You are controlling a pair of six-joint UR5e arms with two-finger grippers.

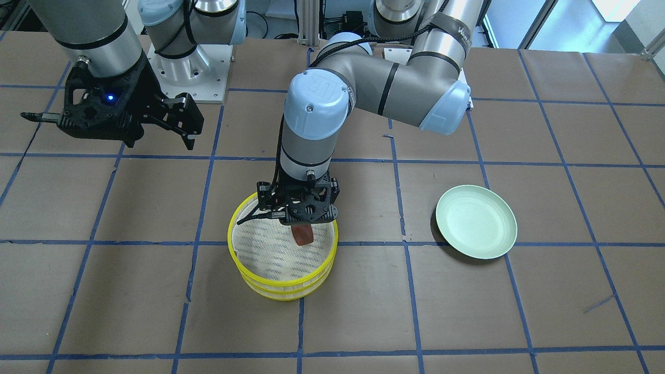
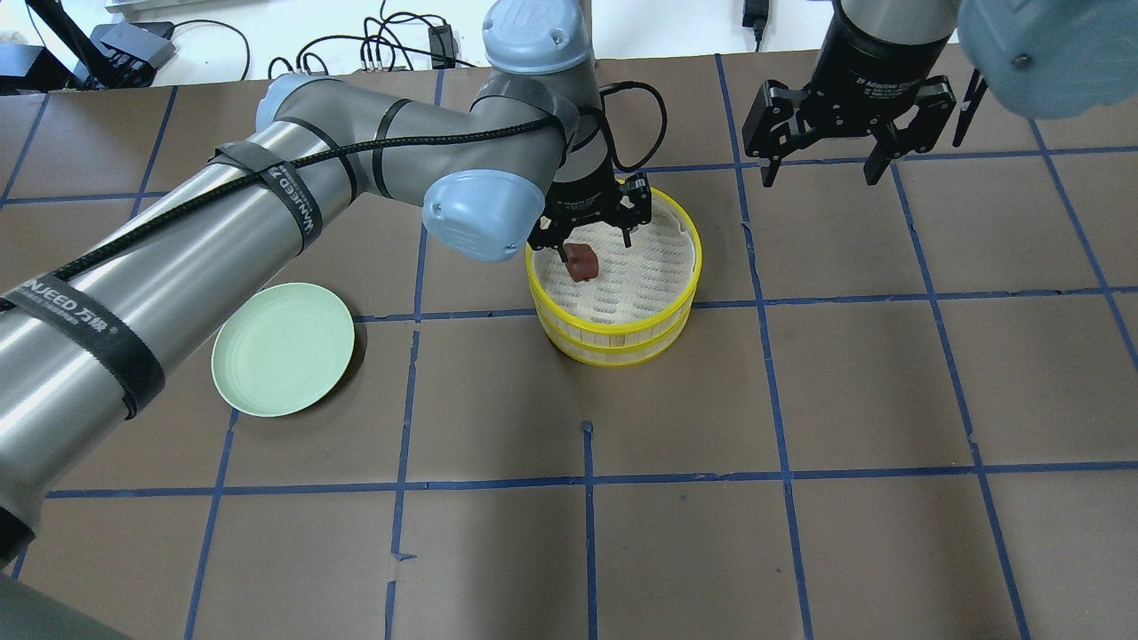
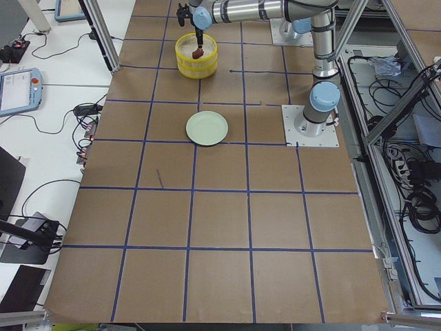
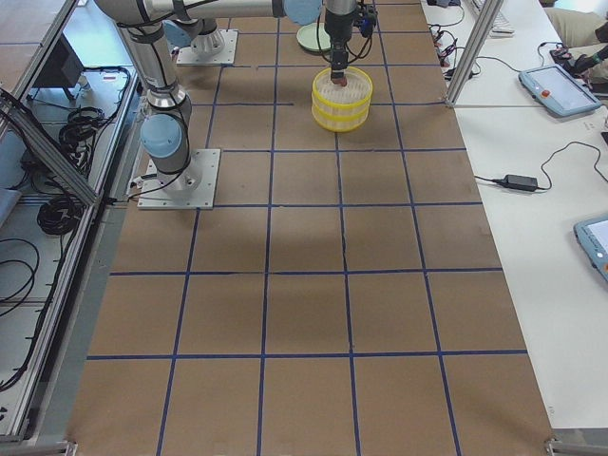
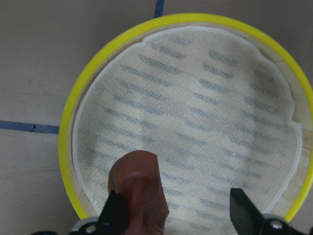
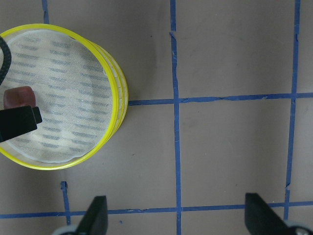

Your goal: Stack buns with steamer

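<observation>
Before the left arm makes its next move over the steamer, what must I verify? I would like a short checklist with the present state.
1. The reddish-brown bun is within the rim of the steamer: ok.
2. The left pincer is open, touching the bun with one finger only: ok.
3. The bun rests on the mesh liner: cannot tell.
4. The right pincer is open, away from the steamer: ok.
5. The white bun is located: cannot tell, no view shows it.

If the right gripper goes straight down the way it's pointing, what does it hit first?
Probably the bare brown table, near a blue tape line. In the right wrist view the right gripper has its open fingers framing only table. The yellow steamer sits off to one side, outside that line.
</observation>
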